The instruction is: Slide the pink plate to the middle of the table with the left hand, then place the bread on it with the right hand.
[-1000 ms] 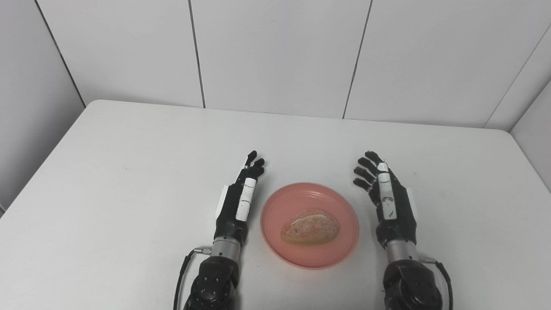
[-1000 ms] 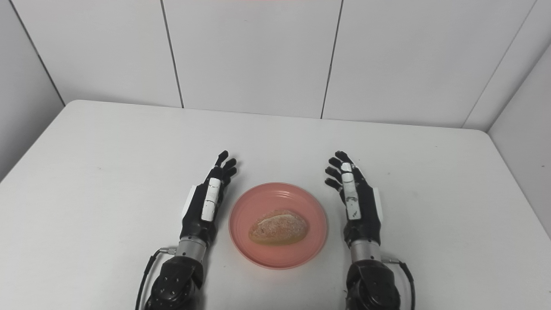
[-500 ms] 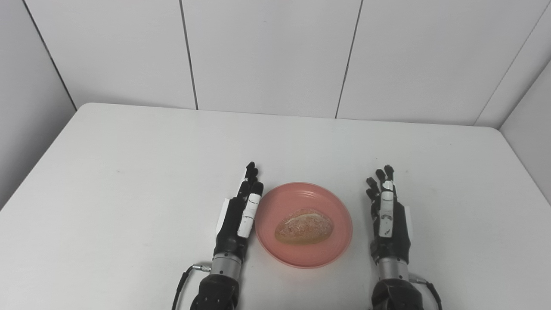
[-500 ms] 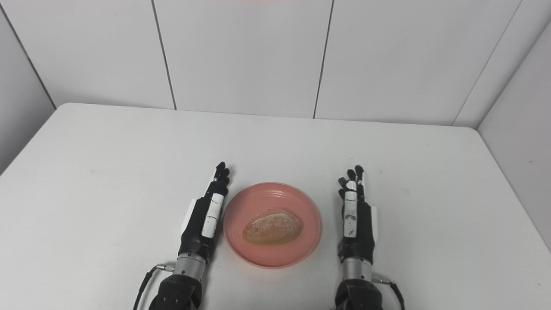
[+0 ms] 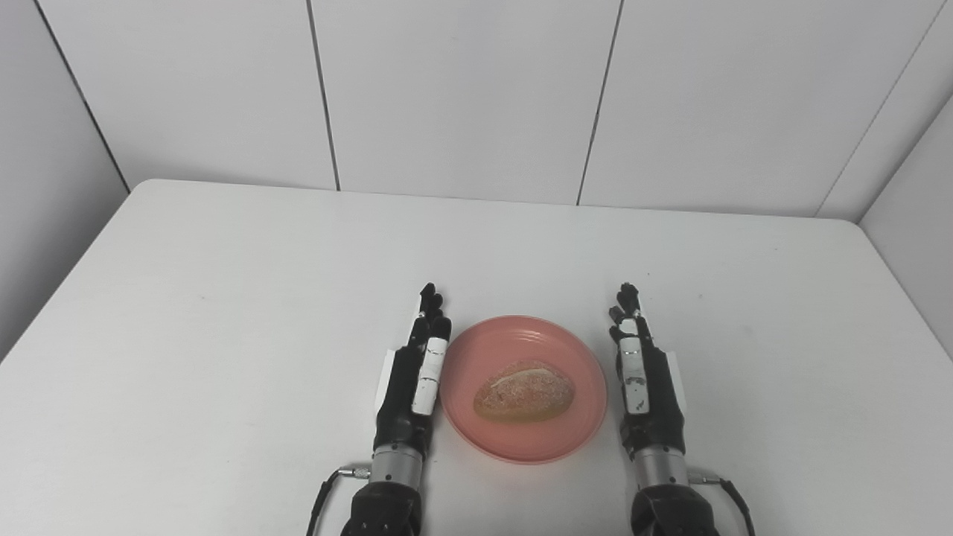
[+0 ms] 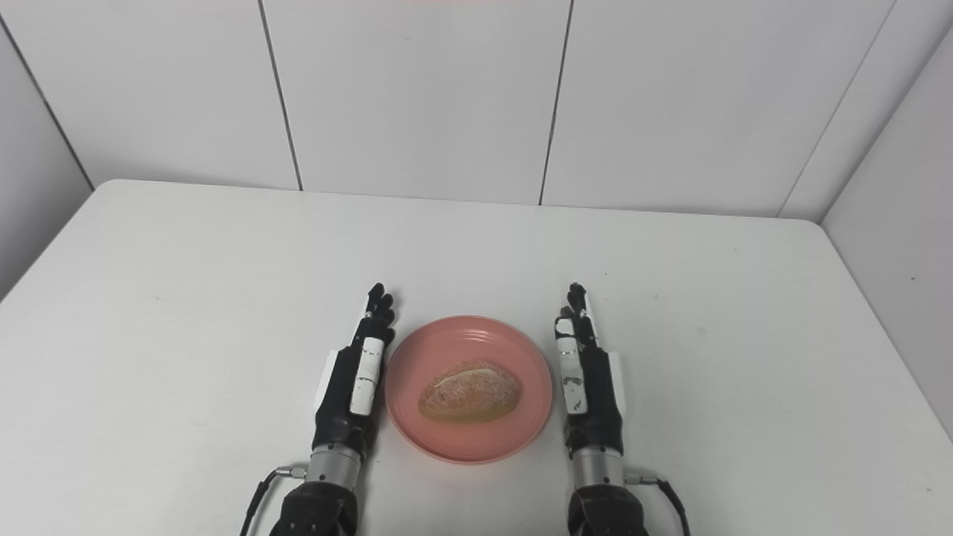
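The pink plate (image 5: 476, 350) lies at the near middle of the white table (image 5: 223, 298). A golden bread roll (image 5: 524, 391) rests in its centre. My left hand (image 5: 417, 372) stands edge-on just left of the plate rim, fingers stretched forward, open and holding nothing. Just right of the rim my right hand (image 5: 642, 372) stands the same way, open and empty, fingers pointing away from me. In the right eye view the plate (image 6: 447, 346) again sits between the left hand (image 6: 356, 376) and the right hand (image 6: 584, 376), with the roll (image 6: 469, 392) on it.
White panelled walls close the table's far edge and both sides. A thin cable (image 5: 322, 499) trails from the left wrist, and another cable (image 5: 733, 495) from the right wrist.
The camera shifted a little. My right hand has moved in toward the plate and turned edge-on, its fingers drawn together. The left hand's fingers straightened. Plate and bread stayed put.
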Tool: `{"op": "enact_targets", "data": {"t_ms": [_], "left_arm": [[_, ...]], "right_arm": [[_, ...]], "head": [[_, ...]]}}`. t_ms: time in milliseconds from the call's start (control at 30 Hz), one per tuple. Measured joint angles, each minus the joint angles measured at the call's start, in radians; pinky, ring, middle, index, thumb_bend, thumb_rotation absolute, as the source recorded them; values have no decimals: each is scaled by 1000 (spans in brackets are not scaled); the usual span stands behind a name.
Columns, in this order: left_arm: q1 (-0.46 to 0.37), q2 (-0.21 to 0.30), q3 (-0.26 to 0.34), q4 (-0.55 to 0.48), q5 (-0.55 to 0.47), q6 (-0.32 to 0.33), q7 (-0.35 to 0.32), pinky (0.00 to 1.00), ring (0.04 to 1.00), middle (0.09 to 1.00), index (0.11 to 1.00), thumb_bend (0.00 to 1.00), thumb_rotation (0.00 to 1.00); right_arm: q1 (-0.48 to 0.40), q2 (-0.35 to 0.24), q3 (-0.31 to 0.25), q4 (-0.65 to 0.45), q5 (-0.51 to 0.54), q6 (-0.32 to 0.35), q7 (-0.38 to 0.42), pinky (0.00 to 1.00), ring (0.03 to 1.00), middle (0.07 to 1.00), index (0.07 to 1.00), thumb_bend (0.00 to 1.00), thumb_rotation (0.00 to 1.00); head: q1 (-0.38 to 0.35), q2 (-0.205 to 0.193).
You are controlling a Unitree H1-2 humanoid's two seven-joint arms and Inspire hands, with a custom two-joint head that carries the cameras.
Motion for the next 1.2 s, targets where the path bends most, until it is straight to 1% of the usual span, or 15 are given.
{"op": "enact_targets", "data": {"t_ms": [133, 300, 433, 567, 767, 867, 1200], "left_arm": [[-8, 0, 4, 12, 0, -13, 10, 1000, 1000, 1000, 1000, 730, 1000], [-12, 0, 12, 16, 0, -20, 22, 1000, 1000, 1000, 1000, 743, 1000], [-16, -1, 20, 22, 0, -30, 32, 1000, 1000, 1000, 1000, 740, 1000], [-17, -1, 21, 23, 2, -35, 34, 1000, 1000, 1000, 1000, 738, 1000], [-17, -1, 21, 25, 4, -42, 36, 1000, 1000, 1000, 1000, 746, 1000], [-17, -1, 20, 25, 11, -42, 37, 1000, 1000, 1000, 1000, 750, 1000], [-17, -1, 18, 25, 31, -40, 43, 1000, 1000, 1000, 1000, 758, 1000]], "right_arm": [[5, -10, 14, -4, 0, 4, 16, 1000, 980, 977, 954, 886, 1000], [9, -12, 17, -8, 0, 12, 18, 1000, 982, 978, 952, 893, 1000], [12, -12, 21, -10, 2, 13, 18, 1000, 987, 988, 966, 853, 1000], [13, -11, 23, -10, 2, 13, 18, 1000, 987, 989, 972, 875, 1000], [13, -10, 21, -10, 8, 13, 17, 1000, 983, 986, 975, 870, 1000], [13, -9, 19, -10, 14, 13, 17, 1000, 986, 989, 978, 888, 1000], [13, -7, 16, -10, 24, 13, 15, 1000, 983, 990, 980, 902, 1000]], "head": [[9, 2], [12, 2], [12, 2], [15, 3], [14, 0], [15, 0], [12, 2]]}}
